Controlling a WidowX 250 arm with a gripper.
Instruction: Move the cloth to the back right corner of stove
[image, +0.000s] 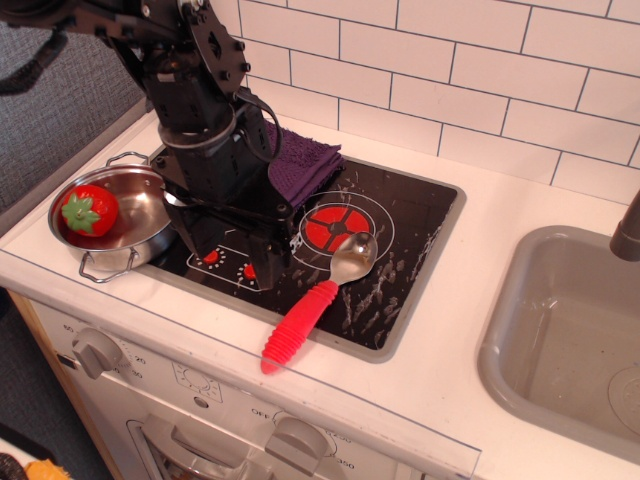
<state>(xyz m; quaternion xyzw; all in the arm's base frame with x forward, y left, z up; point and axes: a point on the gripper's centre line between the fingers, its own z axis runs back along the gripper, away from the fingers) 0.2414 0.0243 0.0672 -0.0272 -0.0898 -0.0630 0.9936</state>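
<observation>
Cloth, dark purple and folded, lay at the back of the stove, on its left side against the tiled wall, with its left part covered by the arm. By my reading the move was not done: the back right corner of the cooktop, near the grey rim, stood bare, and the cloth was well apart from it.

In the single view, the gripper hung low over the front left of the stove, near the small red knob marks. Its fingers were dark against the black glass, but I could tell that they were wide apart and held nothing. The cloth did not appear to be in them, since it lay behind the arm.

Also present were a spoon with a red handle lying across the right burner, and a steel pot holding a strawberry beside the stove. The left burner was hidden by the arm. The sink was cut off at the right edge.
</observation>
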